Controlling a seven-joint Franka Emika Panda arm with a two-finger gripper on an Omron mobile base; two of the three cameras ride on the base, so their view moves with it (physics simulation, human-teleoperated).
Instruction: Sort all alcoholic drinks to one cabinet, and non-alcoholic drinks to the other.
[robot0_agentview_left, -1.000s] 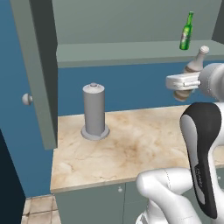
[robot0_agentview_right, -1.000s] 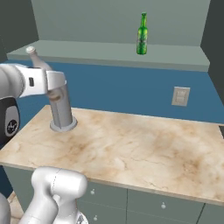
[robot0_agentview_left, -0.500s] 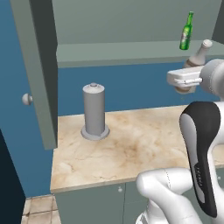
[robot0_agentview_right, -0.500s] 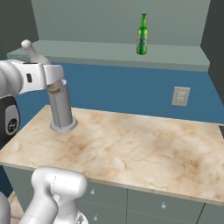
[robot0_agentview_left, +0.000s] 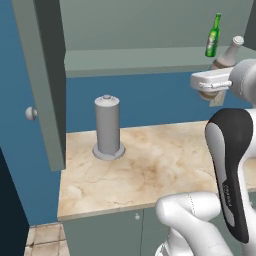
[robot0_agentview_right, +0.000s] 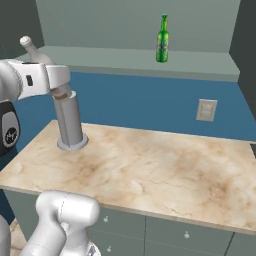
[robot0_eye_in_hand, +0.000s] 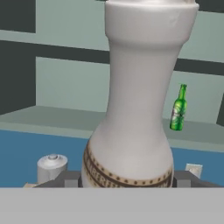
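Observation:
My gripper (robot0_agentview_left: 210, 92) is shut on the lower body of the pale grey-beige bottle (robot0_agentview_left: 229, 51), held tilted with its capped neck just above the open wall cabinet's bottom shelf (robot0_agentview_left: 140, 57). In the hand view this bottle (robot0_eye_in_hand: 135, 109) stands between the fingertips (robot0_eye_in_hand: 65, 179). In the right base view the gripper (robot0_agentview_right: 61, 90) holds it (robot0_agentview_right: 31, 49) at the left, in front of the shelf. The slim green bottle (robot0_agentview_left: 213, 35) (robot0_agentview_right: 162, 39) (robot0_eye_in_hand: 177, 109) stands upright on that shelf, to the right of the held bottle. The red bottle and the carton are out of view.
A tall grey cylinder (robot0_agentview_left: 107, 127) (robot0_agentview_right: 70, 122) on a round base stands on the marble counter (robot0_agentview_left: 150, 170) under the shelf. The cabinet door (robot0_agentview_left: 42, 75) hangs open at the left with its round knob (robot0_agentview_left: 31, 113). A wall outlet (robot0_agentview_right: 206, 110) sits below the shelf.
The gripper has lifted the pale bottle from below shelf level up to the shelf's height. The green bottle and the cylinder have stayed put.

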